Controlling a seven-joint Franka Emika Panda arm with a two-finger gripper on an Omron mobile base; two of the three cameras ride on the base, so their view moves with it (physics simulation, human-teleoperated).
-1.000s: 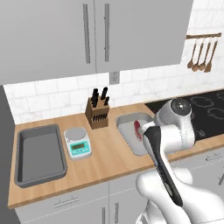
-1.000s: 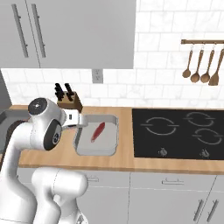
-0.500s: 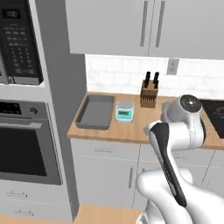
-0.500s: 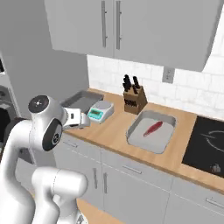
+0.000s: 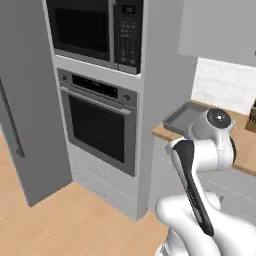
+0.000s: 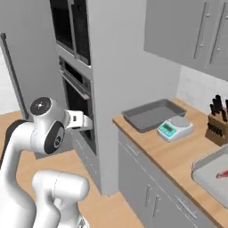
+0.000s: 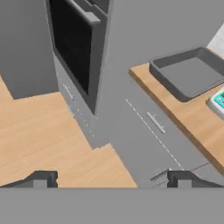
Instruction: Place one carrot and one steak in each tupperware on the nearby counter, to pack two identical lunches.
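As the base has backed off from the counter (image 6: 178, 156) and turned left, the oven (image 5: 100, 127) now faces it and the stovetop is gone. 1 steak (image 6: 221, 174) lies in 1 tupperware (image 6: 213, 176); the other tupperware (image 6: 153, 114) is empty. The gripper (image 7: 111, 180) is spread wide, empty, so another fetch is judged underway.

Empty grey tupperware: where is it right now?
The shallow grey rectangular tupperware sits at the left end of the wood-look counter in the right base view, next to the tall oven column, the small kitchen scale beside it.
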